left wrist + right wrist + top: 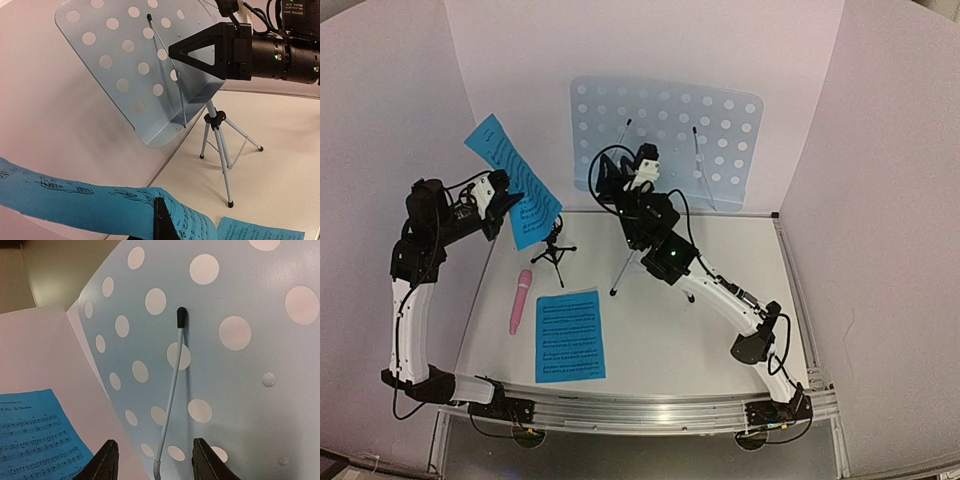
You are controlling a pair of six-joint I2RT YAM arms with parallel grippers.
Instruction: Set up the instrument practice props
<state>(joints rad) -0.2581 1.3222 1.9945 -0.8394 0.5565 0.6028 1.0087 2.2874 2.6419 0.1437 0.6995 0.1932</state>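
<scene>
Holds one blue page [490,145] clamped tight in the left gripper [513,205], raised left of the music stand [665,125]; straddles the stand's retaining wire [172,385] with the right gripper [152,460], jaws apart, nothing pinched. Best to ease that wire forward first, then slide the page down flat behind it without nudging the stand. No container anywhere; nothing on the stand's ledge [165,137], with second page [570,335], pink microphone [521,300] and black mic holder [556,248] out in front of the stand.

We've got the pale-blue music stand [125,75] tilted on its silver tripod [220,150] on the tabletop [285,170], with the right hand [195,50] right at its edge. Our left hand [161,217] pinches one blue sheet-music page [75,192]. A second page [260,233] lies flat at the front.
</scene>
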